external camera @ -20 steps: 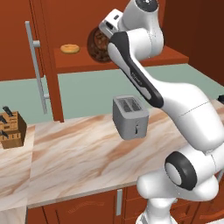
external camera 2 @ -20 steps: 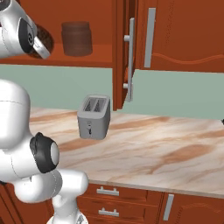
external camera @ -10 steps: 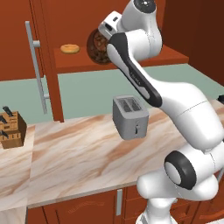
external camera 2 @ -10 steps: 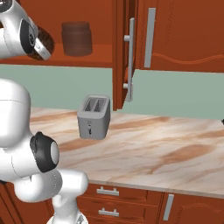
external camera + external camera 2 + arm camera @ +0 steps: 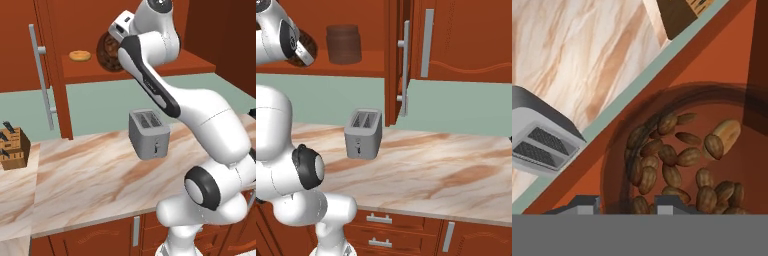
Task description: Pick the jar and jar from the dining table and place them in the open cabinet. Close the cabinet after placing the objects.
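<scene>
Left base view: white arm reaches up into the open red-brown wooden wall cabinet. Rounded glass jar with brown nut-like pieces is held in the hand at the cabinet shelf; gripper itself hidden behind the wrist. Small tan ring-shaped pastry on the same shelf, left of the jar. Grey two-slot toaster on the beige-pink marble counter; wooden knife block at far left.

Right base view: smoky-grey cylinder jar stands upright on the shelf, right of the wrist. Cabinet door with silver bar handle stands open edge-on. Toaster below on the counter.

Hand view: the nut jar is seen from above, lying between the two dark fingertips. Jaws sit part-way apart on either side of it, holding the glass. Pastry just beyond the jar.
</scene>
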